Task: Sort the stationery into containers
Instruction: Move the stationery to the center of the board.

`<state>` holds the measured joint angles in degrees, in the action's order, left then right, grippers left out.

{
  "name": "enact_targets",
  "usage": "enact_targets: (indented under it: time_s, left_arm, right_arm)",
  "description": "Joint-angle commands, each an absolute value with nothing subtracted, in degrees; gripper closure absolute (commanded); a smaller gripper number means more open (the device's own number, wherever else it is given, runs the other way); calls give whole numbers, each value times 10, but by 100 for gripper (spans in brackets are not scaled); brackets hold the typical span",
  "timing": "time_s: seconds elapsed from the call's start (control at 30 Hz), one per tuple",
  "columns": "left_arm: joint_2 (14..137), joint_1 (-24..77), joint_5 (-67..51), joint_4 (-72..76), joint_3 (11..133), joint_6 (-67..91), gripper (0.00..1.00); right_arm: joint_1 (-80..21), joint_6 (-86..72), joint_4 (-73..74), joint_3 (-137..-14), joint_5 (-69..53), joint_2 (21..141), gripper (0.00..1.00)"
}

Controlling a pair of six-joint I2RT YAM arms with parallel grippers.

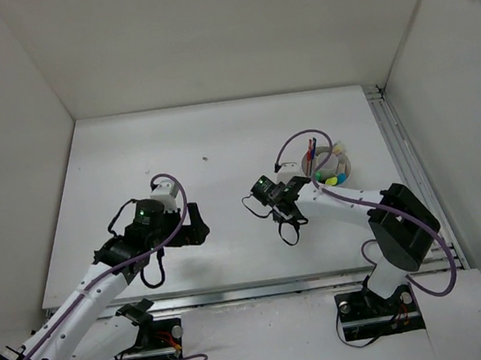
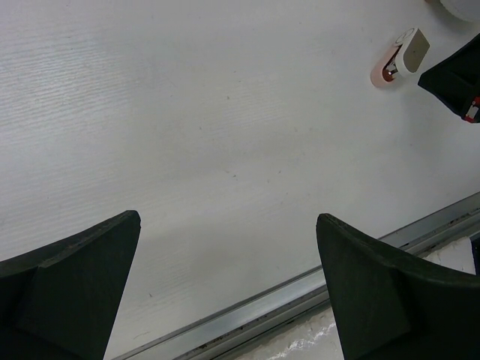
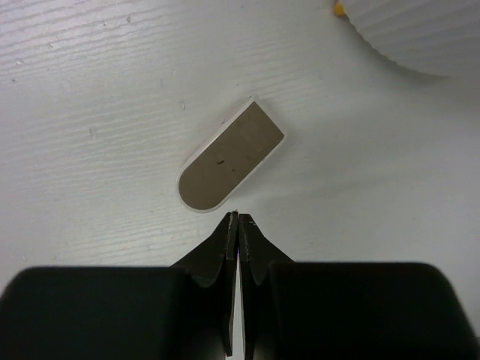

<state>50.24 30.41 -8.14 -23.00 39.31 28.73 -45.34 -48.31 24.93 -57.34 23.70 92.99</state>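
Observation:
A tan-topped stapler (image 3: 229,157) with a rounded end lies flat on the table, just ahead of my right gripper (image 3: 238,217). That gripper is shut with nothing between its fingers, its tips a hair short of the stapler's round end. The same stapler (image 2: 405,54) shows in the left wrist view, with its pink lower part in sight. The white ribbed container (image 3: 420,37) stands just beyond it; from above, the container (image 1: 348,165) holds pens and markers with coloured ends. My left gripper (image 2: 229,221) hangs open over bare table, holding nothing.
A metal rail (image 2: 300,296) runs along the near table edge below the left gripper. White walls enclose the table, with another rail (image 1: 398,143) on the right side. The right arm's black fingers (image 2: 457,82) reach into the left wrist view.

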Motion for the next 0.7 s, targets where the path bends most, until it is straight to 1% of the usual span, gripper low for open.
enact_targets:
  time_s: [0.0, 0.07, 0.1, 0.17, 0.2, 0.23, 0.3, 0.4, 0.5, 0.67]
  left_arm:
    - [506, 301, -90, -197, 419, 278, 0]
    - [513, 301, -94, -196, 424, 274, 0]
    - [516, 301, -95, -196, 428, 273, 0]
    - [523, 301, -97, -196, 432, 271, 0]
    - [525, 301, -96, -195, 432, 269, 0]
    - [526, 301, -96, -195, 432, 267, 0]
    - [526, 301, -96, -192, 431, 266, 0]
    - [530, 301, -98, -187, 431, 262, 0]
    - [537, 301, -98, -188, 438, 256, 0]
    - [541, 296, -97, -198, 446, 249, 0]
  right_arm:
    - [-448, -479, 265, -571, 257, 886, 100]
    - [-446, -476, 265, -574, 258, 878, 100]
    - [-445, -475, 266, -577, 258, 875, 93]
    - [-441, -482, 266, -580, 257, 868, 71]
    - [-441, -500, 266, -581, 251, 866, 45]
    - [-435, -511, 266, -579, 245, 864, 33]
    - [-425, -553, 266, -579, 239, 862, 22]
    - [-419, -601, 265, -590, 246, 879, 16]
    - [-407, -613, 265, -614, 248, 914, 14]
    - [-378, -607, 261, -644, 226, 972, 14]
